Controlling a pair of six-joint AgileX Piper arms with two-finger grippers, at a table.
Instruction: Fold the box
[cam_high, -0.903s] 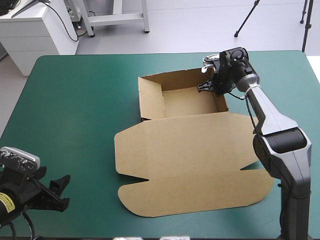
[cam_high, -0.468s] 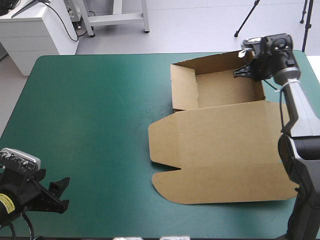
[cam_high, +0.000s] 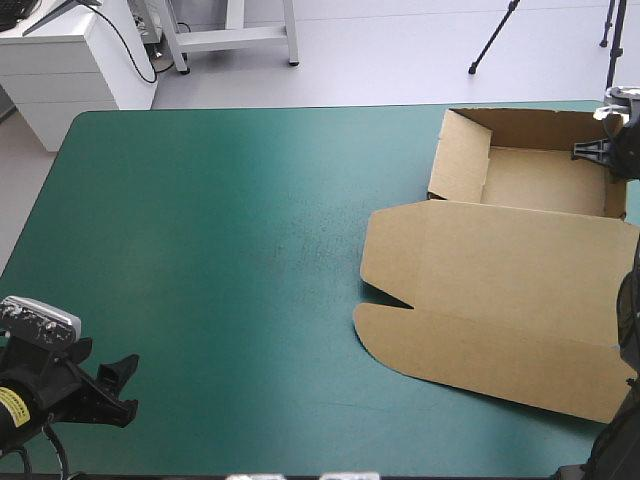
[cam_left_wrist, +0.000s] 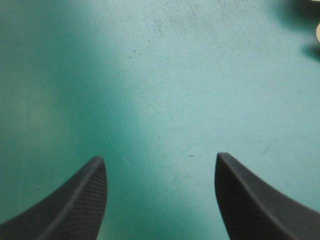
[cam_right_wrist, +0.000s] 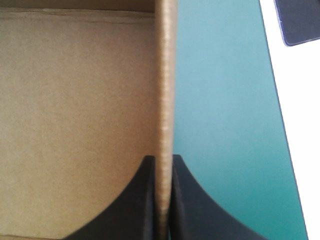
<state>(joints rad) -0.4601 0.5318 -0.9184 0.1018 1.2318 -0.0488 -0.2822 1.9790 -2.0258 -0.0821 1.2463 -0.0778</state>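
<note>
Now we see the right gripper (cam_right_wrist: 163, 159) with fingers (cam_right_wrist: 142, 200) clamped on the box (cam_high: 500, 290) wall at the surface's (cam_high: 200, 250) far right corner; the left gripper (cam_left_wrist: 160, 159) fingers (cam_left_wrist: 75, 210) gape wide, seemingly hovering near the front left corner.

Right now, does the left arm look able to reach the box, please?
Probably not: the left arm's fingers sit at the near left corner, the box across the table by its right edge.
</note>
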